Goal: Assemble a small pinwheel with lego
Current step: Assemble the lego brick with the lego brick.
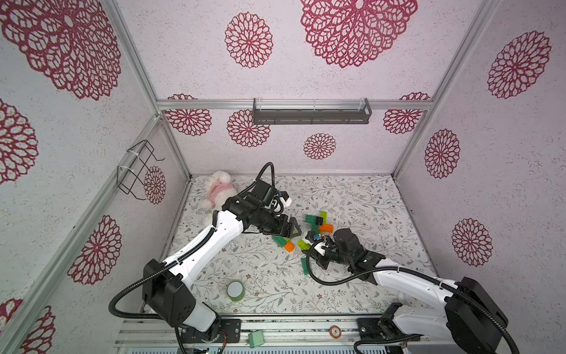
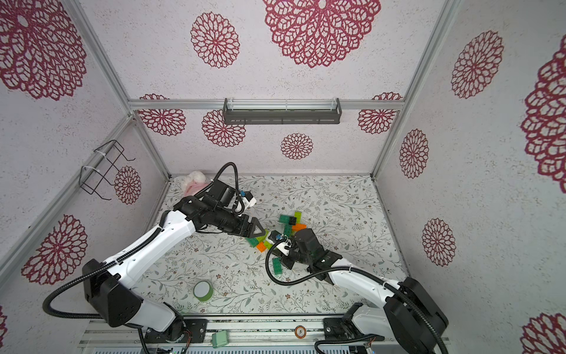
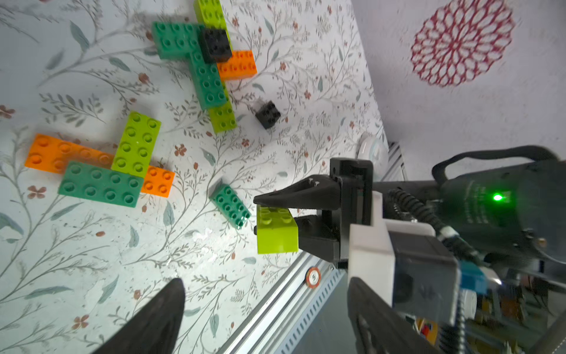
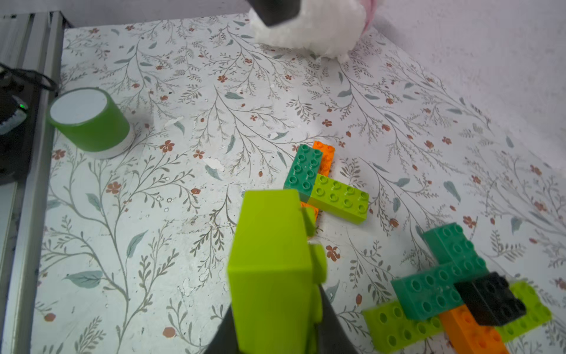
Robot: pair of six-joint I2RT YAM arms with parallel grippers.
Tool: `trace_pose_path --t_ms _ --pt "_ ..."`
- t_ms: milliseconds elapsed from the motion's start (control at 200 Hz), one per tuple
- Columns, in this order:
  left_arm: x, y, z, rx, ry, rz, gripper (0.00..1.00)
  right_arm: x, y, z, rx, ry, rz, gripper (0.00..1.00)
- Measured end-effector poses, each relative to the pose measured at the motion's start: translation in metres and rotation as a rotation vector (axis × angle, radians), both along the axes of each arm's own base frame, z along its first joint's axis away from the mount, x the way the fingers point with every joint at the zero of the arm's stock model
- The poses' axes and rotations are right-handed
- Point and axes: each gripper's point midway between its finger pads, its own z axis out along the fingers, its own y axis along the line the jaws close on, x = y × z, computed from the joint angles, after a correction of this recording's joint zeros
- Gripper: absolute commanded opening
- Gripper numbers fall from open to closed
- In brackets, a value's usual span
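My right gripper (image 3: 258, 214) pinches a lime-green oblong studded plastic brick (image 4: 269, 269) between its fingers; my left gripper (image 3: 265, 279) faces it, fingers spread wide, over the floral-patterned table (image 3: 92, 245).

Both top views: high up over front edge, angled down toward back wall, whole tabletop (image 1: 367, 208) in frame, pretty much same shot. Left wrist cam: close over tabletop, facing front rail (image 3: 284, 294), front-right corner. Right wrist cam: low, close, lime brick (image 4: 269, 260) filling foreground, facing back-left corner. All four share lego bricks (image 3: 202, 73) mid-tabletop.
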Motion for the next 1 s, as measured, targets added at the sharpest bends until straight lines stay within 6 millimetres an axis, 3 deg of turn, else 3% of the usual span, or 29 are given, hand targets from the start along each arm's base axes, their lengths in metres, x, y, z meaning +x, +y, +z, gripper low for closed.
trace_pose_path --t_ms 385,545,866,1001 --pt "-0.027 -0.009 -0.041 0.097 0.155 -0.165 0.77 -0.004 0.004 -0.002 -0.101 -0.188 0.098 0.06" --pt "-0.028 -0.015 -0.047 0.082 0.189 -0.176 0.7 -0.004 0.004 -0.002 -0.099 -0.209 0.105 0.07" --pt "-0.026 -0.034 -0.055 0.051 0.247 -0.199 0.47 -0.006 0.004 -0.005 -0.107 -0.228 0.119 0.07" --pt "-0.027 -0.035 -0.056 0.047 0.261 -0.203 0.48 -0.007 0.004 -0.005 -0.109 -0.233 0.124 0.06"
